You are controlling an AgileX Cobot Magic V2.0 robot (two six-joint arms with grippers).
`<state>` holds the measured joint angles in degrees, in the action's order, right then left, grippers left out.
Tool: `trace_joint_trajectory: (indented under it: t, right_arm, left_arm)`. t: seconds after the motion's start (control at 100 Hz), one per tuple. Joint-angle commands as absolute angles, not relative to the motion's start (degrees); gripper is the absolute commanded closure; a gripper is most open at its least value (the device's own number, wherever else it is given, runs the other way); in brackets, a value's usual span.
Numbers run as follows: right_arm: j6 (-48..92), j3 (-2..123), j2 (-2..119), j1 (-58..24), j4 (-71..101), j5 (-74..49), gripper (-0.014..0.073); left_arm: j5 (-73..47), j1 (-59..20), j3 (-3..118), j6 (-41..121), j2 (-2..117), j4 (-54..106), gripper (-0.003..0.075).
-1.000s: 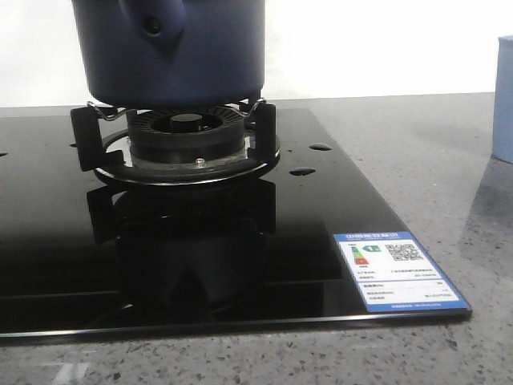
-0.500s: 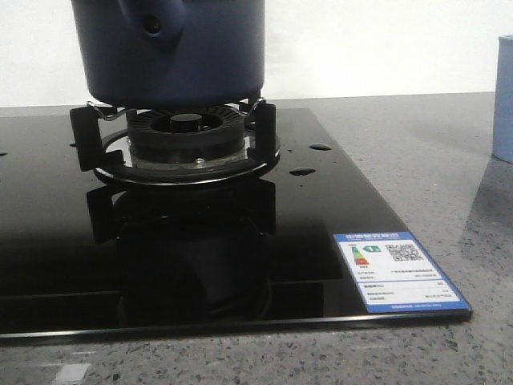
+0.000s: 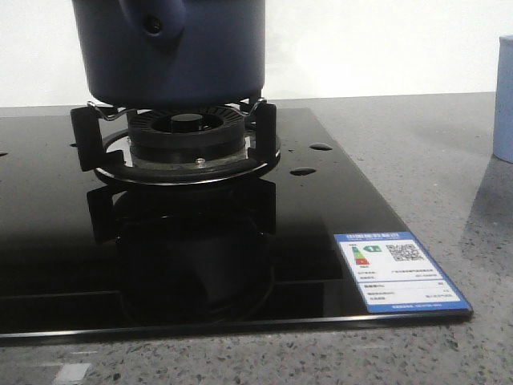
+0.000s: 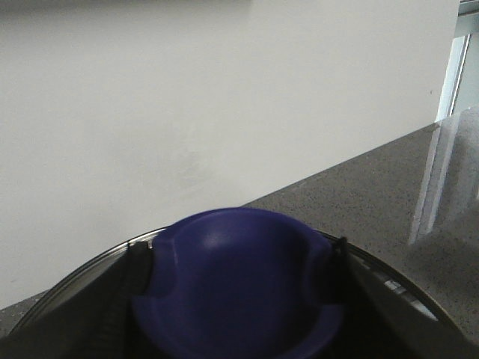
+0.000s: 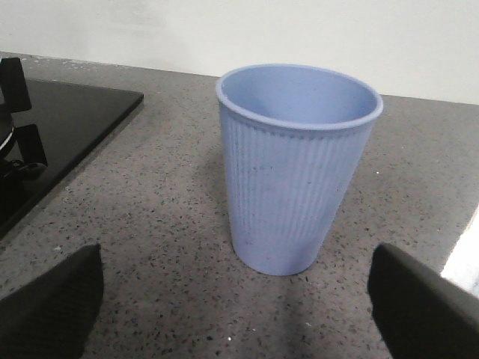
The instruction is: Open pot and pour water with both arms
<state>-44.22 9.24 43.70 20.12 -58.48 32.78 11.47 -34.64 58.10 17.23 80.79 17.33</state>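
On the burner stand (image 3: 172,148) of the black glass cooktop (image 3: 321,233), the pot (image 3: 172,52) sits upright at the left rear of the grey speckled surface (image 3: 433,160), clear of both arms in the front view. Open room lies to its right, up to the pale blue cup (image 5: 298,168) near the edge. Left fingers (image 4: 135,258) bracket a dark blue knob (image 4: 239,284) on a lid; contact cannot be told. Right fingers (image 5: 52,295) stand wide apart, empty, flanking the cup without touching it.
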Motion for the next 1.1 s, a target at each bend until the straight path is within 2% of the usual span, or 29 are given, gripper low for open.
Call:
trace_joint_trajectory:
  t: [0.0,0.36,0.58,1.09]
  right_arm:
    - [-44.19,10.57,43.37,20.0,-57.2,35.16,-0.0056]
    - [-44.19,10.57,43.37,19.55,-57.2,35.16,-0.0056]
    - [-44.19,10.57,43.37,19.55,-57.2,35.16,-0.0056]
    - [-44.19,10.57,43.37,19.55,-57.2,35.16,-0.0056]
  left_arm:
    - [16.33,-34.95,60.18,17.18,78.84,16.95,0.0324]
    - [16.07,-34.95,60.18,17.18,78.84,16.95,0.0323]
    - [20.1,-34.95,60.18,17.18,78.84,16.95,0.0323]
    - [18.58,-34.95,60.18,17.18,80.14,16.95,0.0323]
